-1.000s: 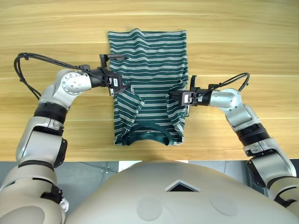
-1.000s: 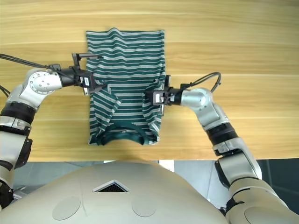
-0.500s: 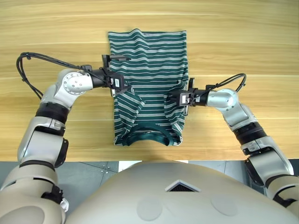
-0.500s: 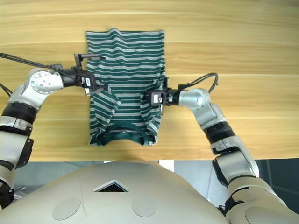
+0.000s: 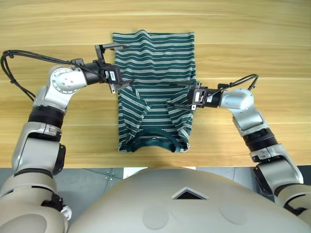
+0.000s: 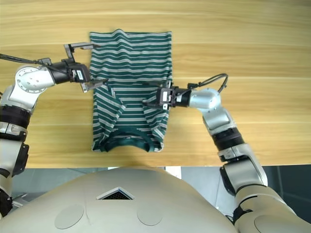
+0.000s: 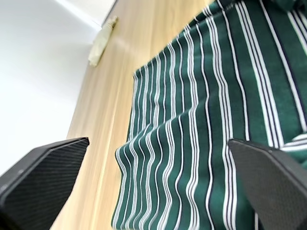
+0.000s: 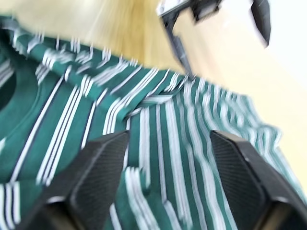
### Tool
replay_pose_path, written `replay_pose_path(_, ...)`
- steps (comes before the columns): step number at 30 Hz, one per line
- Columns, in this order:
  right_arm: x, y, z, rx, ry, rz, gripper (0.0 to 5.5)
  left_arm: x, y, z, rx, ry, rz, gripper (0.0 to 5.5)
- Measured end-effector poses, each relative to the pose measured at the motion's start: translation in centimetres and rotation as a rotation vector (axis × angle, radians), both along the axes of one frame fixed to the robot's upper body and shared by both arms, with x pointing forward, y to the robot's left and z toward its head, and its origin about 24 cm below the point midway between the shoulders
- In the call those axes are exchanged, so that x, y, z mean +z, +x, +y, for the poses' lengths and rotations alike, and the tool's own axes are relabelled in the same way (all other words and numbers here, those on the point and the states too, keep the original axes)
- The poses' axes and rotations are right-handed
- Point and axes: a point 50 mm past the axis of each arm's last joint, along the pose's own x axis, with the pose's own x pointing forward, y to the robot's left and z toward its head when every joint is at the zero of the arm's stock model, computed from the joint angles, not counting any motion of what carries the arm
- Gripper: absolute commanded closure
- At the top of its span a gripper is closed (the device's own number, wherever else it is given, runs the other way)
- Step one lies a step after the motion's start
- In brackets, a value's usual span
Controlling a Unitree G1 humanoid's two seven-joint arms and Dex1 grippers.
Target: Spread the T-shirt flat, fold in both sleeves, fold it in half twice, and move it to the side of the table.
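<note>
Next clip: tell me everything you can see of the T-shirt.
The T-shirt is dark green cloth with thin white stripes and a plain green collar. It lies on the wooden table, collar toward the robot, hem on the far side. Both sleeves are folded in over the body, leaving a narrow oblong, wrinkled at the folds. The open left gripper is at its left edge, the open right gripper over its right sleeve; contact is unclear.

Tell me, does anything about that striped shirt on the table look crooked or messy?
Nothing is spilled or damaged. The T-shirt lies fairly straight on the table, but its folded-in sleeves lie in slanting, bunched creases with a gap between them, and the far hem has a small hump.
</note>
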Motion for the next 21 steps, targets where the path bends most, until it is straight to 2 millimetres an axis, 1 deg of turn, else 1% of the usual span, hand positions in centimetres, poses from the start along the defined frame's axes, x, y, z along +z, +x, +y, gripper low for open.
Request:
replay_pose_path(2, 1.5, 0.2, -0.8, -0.029, 0.083, -0.022, 1.42, 1.2, -0.6, -0.5, -0.053, -0.09, -0.001, 0.1)
replay_pose_path(3, 2.2, 0.2, -1.7, -0.05, 0.12, -0.03, 1.23, 1.5, -1.2, -0.6, -0.088, -0.115, 0.018, 0.1)
replay_pose_path(5, 3.5, -0.3, -4.5, -0.092, 0.13, -0.043, 0.83, 1.2, -2.8, 0.1, -0.137, -0.113, 0.088, 0.1)
replay_pose_path(6, 3.9, -0.9, -6.3, -0.116, 0.094, -0.045, 0.67, 0.7, -4.1, 0.9, -0.161, -0.073, 0.147, 0.1)
replay_pose_path(7, 3.8, -1.4, -7.3, -0.131, 0.058, -0.035, 0.52, 0.3, -4.8, 1.5, -0.166, -0.045, 0.19, 0.1)
replay_pose_path(10, 2.8, -3.4, -10.2, -0.18, -0.064, 0.027, 0.14, -0.5, -7.0, 3.5, -0.163, 0.04, 0.281, 0.1)
replay_pose_path(11, 2.3, -4.4, -11.5, -0.213, -0.123, 0.061, 0.14, -0.8, -8.1, 4.8, -0.144, 0.095, 0.329, 0.1)
replay_pose_path(14, 1.6, -5.9, -12.7, -0.223, -0.214, 0.103, 0.14, -0.9, -9.4, 6.6, -0.108, 0.192, 0.368, 0.1)
replay_pose_path(16, 0.8, -7.7, -13.0, -0.181, -0.295, 0.167, 0.14, -1.4, -10.2, 7.3, -0.089, 0.249, 0.387, 0.1)
replay_pose_path(17, -0.2, -9.1, -12.9, -0.127, -0.347, 0.228, 0.14, -1.9, -10.9, 7.3, -0.1, 0.274, 0.397, 0.1)
replay_pose_path(18, -0.7, -9.8, -12.8, -0.101, -0.359, 0.262, 0.14, -2.3, -11.3, 7.3, -0.104, 0.286, 0.408, 0.1)
replay_pose_path(21, -2.7, -11.6, -11.4, 0.003, -0.39, 0.342, 0.14, -3.0, -11.7, 6.2, -0.144, 0.313, 0.383, 0.1)
